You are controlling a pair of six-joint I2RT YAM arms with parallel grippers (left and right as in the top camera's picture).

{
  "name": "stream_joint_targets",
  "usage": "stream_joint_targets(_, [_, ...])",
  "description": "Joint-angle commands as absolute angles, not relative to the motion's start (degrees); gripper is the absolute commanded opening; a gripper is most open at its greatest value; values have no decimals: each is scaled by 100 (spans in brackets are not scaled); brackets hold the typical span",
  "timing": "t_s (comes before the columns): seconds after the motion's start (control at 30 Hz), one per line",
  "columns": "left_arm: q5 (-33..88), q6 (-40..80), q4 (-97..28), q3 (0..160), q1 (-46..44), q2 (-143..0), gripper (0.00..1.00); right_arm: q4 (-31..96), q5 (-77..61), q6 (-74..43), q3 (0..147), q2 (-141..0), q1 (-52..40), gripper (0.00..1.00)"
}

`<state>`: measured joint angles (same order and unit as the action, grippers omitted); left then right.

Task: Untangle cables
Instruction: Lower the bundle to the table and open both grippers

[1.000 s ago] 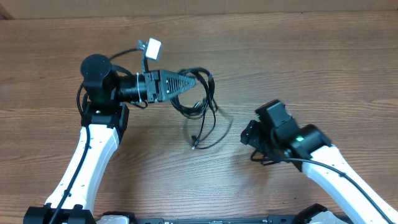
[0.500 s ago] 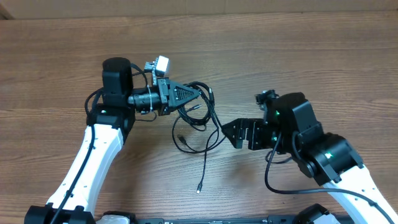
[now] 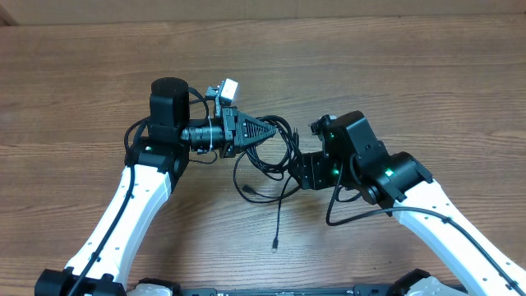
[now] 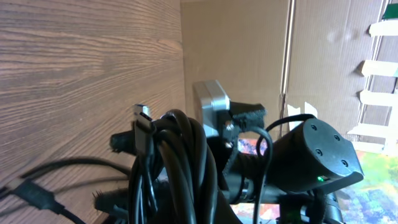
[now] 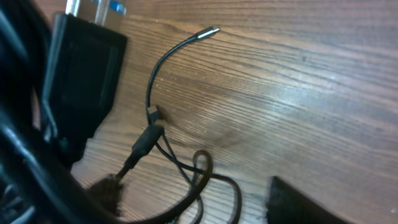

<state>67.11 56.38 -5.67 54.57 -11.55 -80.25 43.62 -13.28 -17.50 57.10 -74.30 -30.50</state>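
The left gripper [image 3: 265,131] has its jaws together, clamped on a wad of the cables [image 3: 275,152] near the middle of the counter [image 3: 411,66], with loops trailing down onto the wood. In the left wrist view several black turns are bunched around the fingers, and a silvery plug [image 4: 142,118] stands up at the top of the wad. Hazard one: the clamp pinches many strands at once, so a pull from the other side is likely to tighten the tangle rather than free a cord. Hazard two: one loose end [image 3: 274,244] lies toward the front edge; if dragged, its plug may catch inside a loop. The right gripper [image 3: 302,171] sits just beside the right edge of the wad; its jaws are apart. Hazard three: closing here may take two strands, or none. Hazard four: the two grippers are near enough that a careless move could bring them into contact.
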Motion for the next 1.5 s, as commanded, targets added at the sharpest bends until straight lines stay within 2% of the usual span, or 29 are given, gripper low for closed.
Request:
stream_joint_targets(0.0, [7083, 5706, -532, 5522, -1234, -7905, 4, 4233, -1107, -1752, 5739, -7465, -3068, 46])
stream_joint_targets(0.07, [7218, 5376, -537, 5522, -1284, -7905, 4, 4165, -1048, -1754, 5747, -7454, -3033, 20])
stream_joint_targets(0.13, [7317, 4842, -620, 5522, -1326, -7905, 4, 4169, -1055, -1848, 5784, -7441, -2969, 4])
stream_joint_targets(0.23, [7231, 4049, -1050, 5522, -1352, -7905, 4, 4235, -1055, -2110, 5861, -7397, -2845, 4])
stream_joint_targets(0.33, [6504, 3452, -1953, 5522, -1352, -7905, 4, 4311, -1125, -2165, 5937, -7290, -2731, 4])
stream_joint_targets(0.47, [4165, 3332, -3341, 5522, -1352, -7905, 16, 4405, -1166, -2165, 5944, -7113, -2714, 4])
stream_joint_targets(0.5, [3454, 3450, -3649, 5522, -1352, -7907, 25, 4449, -1168, -2165, 5944, -7087, -2714, 4])
stream_joint_targets(0.53, [2906, 3601, -3887, 5522, -1352, -7907, 41, 4517, -1166, -2165, 5944, -7074, -2714, 4])
stream_joint_targets(0.57, [2298, 3857, -4150, 5522, -1352, -7907, 65, 4576, -1166, -2165, 5944, -7076, -2716, 4])
stream_joint_targets(0.63, [1717, 4292, -4434, 5522, -1352, -7907, 93, 4665, -1164, -2165, 5937, -7096, -2716, 4])
stream_joint_targets(0.67, [1566, 4497, -4523, 5522, -1352, -7907, 100, 4687, -1166, -2165, 5927, -7113, -2716, 5])
stream_joint_targets(0.83, [1500, 4742, -4501, 5522, -1352, -7907, 100, 4700, -1304, -2167, 5922, -7312, -2731, 15])
stream_joint_targets(0.87, [1500, 4742, -4504, 5522, -1352, -7907, 100, 4700, -1372, -2167, 5922, -7358, -2731, 22])
stream_joint_targets(0.9, [1500, 4740, -4508, 5522, -1352, -7907, 100, 4703, -1428, -2167, 5922, -7384, -2731, 34])
stream_joint_targets(0.93, [1503, 4742, -4519, 5522, -1352, -7907, 100, 4700, -1468, -2165, 5922, -7419, -2731, 50])
stream_joint_targets(1.03, [1529, 4740, -4541, 5522, -1354, -7907, 100, 4696, -1466, -2163, 5922, -7467, -2729, 70])
stream_joint_targets(1.27, [1621, 4740, -4628, 5522, -1354, -7907, 100, 4591, -1435, -2158, 5922, -7470, -2724, 91])
stream_joint_targets(1.47, [1898, 4740, -4624, 5522, -1358, -7907, 100, 4591, -633, -2165, 5922, -7472, -2724, 93])
